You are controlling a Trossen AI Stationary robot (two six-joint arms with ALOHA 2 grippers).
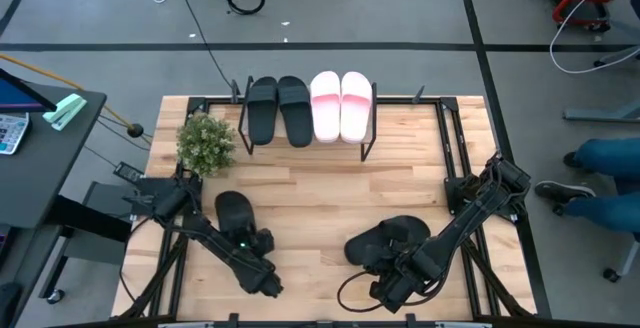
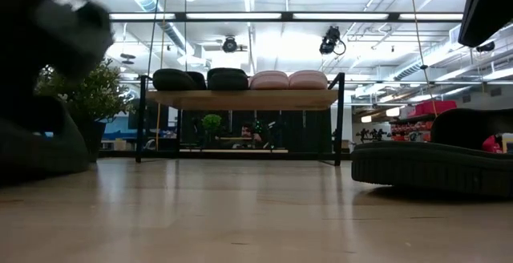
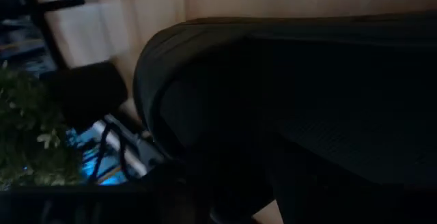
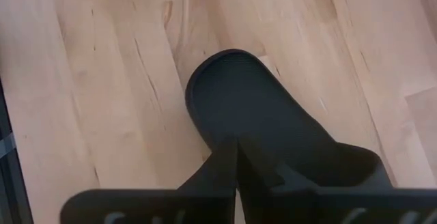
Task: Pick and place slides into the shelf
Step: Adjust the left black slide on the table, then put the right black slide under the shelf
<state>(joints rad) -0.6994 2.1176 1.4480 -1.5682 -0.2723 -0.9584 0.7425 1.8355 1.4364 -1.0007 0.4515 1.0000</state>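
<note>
On the shelf (image 1: 305, 146) at the far edge of the counter (image 1: 330, 203), four slides sit side by side: two black slides (image 1: 278, 109) on the left and two pink-and-white slides (image 1: 341, 106) on the right, also seen lined up on the top board in the low view. A potted plant (image 1: 206, 141) stands just beside the shelf's left end. The left gripper (image 1: 262, 268) is low over the near-left counter, beside a black slide (image 1: 235, 214) lying there; its wrist view is filled by dark slide surface, and its jaws are partly open. The right gripper (image 1: 395, 273) is at the near-right, its jaws clenched above another black slide (image 4: 273, 132), which rests on the counter.
</note>
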